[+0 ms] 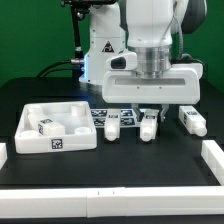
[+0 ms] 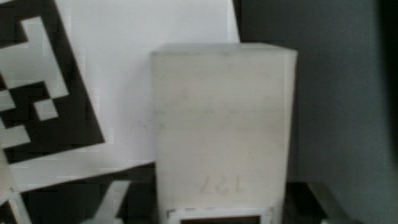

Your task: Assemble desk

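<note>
The desk panel (image 1: 22, 132) is a white rimmed tray at the exterior view's left, with one tagged leg (image 1: 47, 126) lying inside it. Three more white bar legs lie on the black table: one (image 1: 112, 127) left of the gripper, one (image 1: 148, 127) right under it, one (image 1: 190, 121) to the right. My gripper (image 1: 149, 112) is lowered onto the middle leg. In the wrist view this leg (image 2: 222, 110) fills the middle, and the dark fingers (image 2: 317, 203) lie close against both its sides at table level.
The marker board (image 1: 97, 114) lies flat behind the legs; its tags also show in the wrist view (image 2: 45, 90). White border rails (image 1: 110, 172) frame the table's front and sides. The robot's base (image 1: 104, 45) stands at the back.
</note>
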Action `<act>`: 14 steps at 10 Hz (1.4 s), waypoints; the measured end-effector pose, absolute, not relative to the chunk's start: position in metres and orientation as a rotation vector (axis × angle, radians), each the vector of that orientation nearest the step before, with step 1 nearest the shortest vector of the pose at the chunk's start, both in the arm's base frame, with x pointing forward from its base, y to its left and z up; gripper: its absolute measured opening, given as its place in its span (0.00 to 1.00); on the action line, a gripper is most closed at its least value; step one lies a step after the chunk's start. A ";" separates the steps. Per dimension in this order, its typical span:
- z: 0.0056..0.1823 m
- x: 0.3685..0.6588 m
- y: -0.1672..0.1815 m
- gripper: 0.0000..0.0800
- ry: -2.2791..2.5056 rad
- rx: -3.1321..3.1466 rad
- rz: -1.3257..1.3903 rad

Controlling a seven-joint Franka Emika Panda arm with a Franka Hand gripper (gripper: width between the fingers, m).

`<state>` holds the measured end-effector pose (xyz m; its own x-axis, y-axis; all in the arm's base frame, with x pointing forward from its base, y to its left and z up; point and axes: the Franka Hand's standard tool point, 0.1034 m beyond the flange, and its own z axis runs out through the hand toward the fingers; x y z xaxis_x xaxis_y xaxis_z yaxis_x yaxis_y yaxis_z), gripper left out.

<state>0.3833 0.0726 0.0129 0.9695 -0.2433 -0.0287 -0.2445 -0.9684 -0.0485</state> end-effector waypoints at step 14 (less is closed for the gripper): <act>0.072 0.376 0.046 0.80 -0.061 -3.065 0.088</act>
